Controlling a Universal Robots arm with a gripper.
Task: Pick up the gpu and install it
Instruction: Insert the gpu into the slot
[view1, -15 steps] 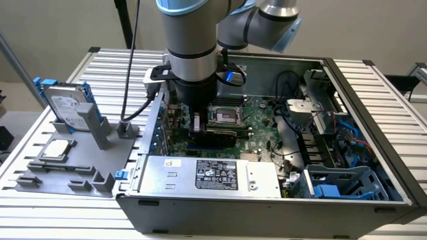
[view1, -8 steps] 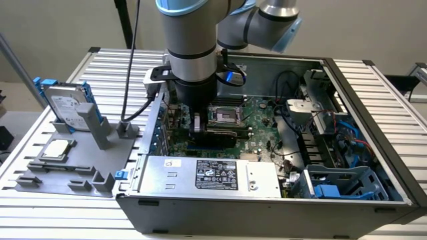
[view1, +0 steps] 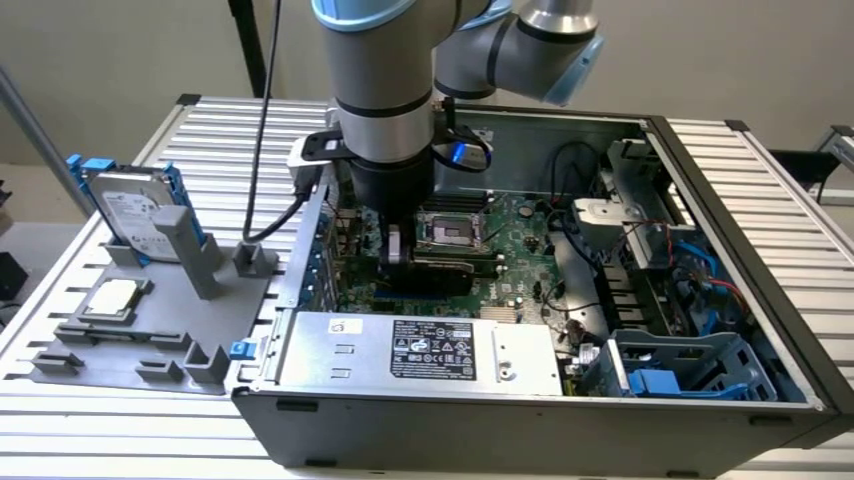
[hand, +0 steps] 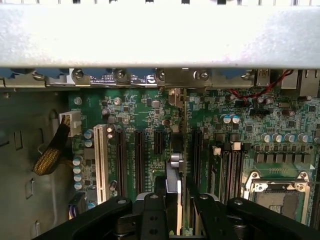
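I am down inside the open computer case (view1: 747, 250), my gripper (view1: 395, 250) clenched on the gpu (view1: 434, 272). I hold the card on edge, so in the wrist view I look straight down its thin top (hand: 180, 165), with my fingers (hand: 155, 215) pinching it from both flat sides. Holding it this way keeps the lower edge pointing at the motherboard (hand: 150, 110), which is how a card must meet a slot.

In the exterior view the gpu stands upright just beside the processor socket (view1: 450, 232), its black body running along the board toward the exterior view's right. In the wrist view it lines up with the row of long black slots (hand: 139, 160), lying between two of them as far as I can judge, and its bracket end (hand: 176, 96) reaches up to the case's rear wall where the slot openings are. Whether the card's edge is already seated in its slot or only resting above it, I cannot tell.

Outside the case, at the exterior view's left, the grey parts tray (view1: 147, 330) carries the hard drive (view1: 134, 205) standing in its blue rails and the small square processor chip (view1: 112, 296) lying flat, both well apart from me. The power supply (view1: 414, 345) sits at the near side of the case, clear of my arm.
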